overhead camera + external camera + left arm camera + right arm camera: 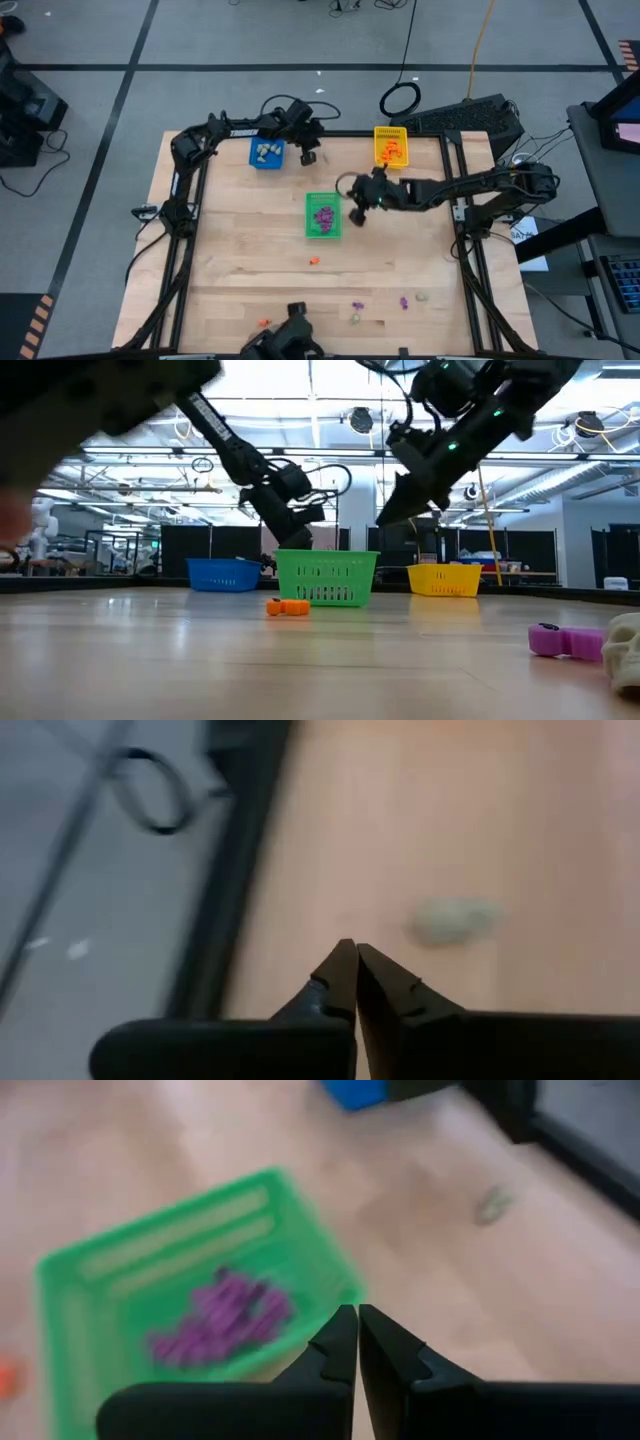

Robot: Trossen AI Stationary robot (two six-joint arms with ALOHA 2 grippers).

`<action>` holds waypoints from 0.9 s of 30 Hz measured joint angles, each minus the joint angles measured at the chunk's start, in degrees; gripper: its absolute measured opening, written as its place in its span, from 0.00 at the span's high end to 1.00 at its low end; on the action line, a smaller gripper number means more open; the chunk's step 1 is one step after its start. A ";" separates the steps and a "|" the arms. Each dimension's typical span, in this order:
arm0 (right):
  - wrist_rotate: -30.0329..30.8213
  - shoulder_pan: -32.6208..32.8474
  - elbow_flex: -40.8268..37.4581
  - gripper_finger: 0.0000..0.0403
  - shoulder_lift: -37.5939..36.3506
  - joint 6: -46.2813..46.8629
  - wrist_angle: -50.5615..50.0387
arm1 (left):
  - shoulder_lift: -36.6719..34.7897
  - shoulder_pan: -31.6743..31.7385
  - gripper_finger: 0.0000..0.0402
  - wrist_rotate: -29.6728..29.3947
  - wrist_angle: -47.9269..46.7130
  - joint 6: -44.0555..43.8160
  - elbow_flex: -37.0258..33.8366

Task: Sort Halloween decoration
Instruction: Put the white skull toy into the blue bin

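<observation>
I am holding my right gripper (358, 213) just right of the green tray (322, 216), fingers together and empty, because its purple trinkets (324, 214) belong there, while my left gripper (308, 156), also pinched together, is moving near the blue tray (266, 153).

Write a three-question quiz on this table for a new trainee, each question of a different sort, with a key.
1. True or false: the green tray holds purple trinkets.
2. Multiple choice: the orange trinkets in a tray lie in which tray? A) blue tray B) yellow tray C) green tray
3. Fill in: the right tool hangs just beside the ____ tray, while the left tool is near the blue one.

Key: 1 true; 2 B; 3 green.
</observation>
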 joint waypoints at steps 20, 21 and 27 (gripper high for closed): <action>-4.58 -15.69 27.59 0.60 24.16 1.40 -12.36 | -39.28 -2.41 1.00 -9.87 48.01 -19.11 -50.24; -4.61 -16.35 30.24 0.59 26.15 1.54 -14.24 | -41.17 -2.66 1.00 -9.94 48.08 -19.11 -52.03; -5.96 -20.04 41.45 0.57 34.93 4.47 -23.45 | -50.17 -3.21 1.00 -10.10 50.77 -22.02 -59.58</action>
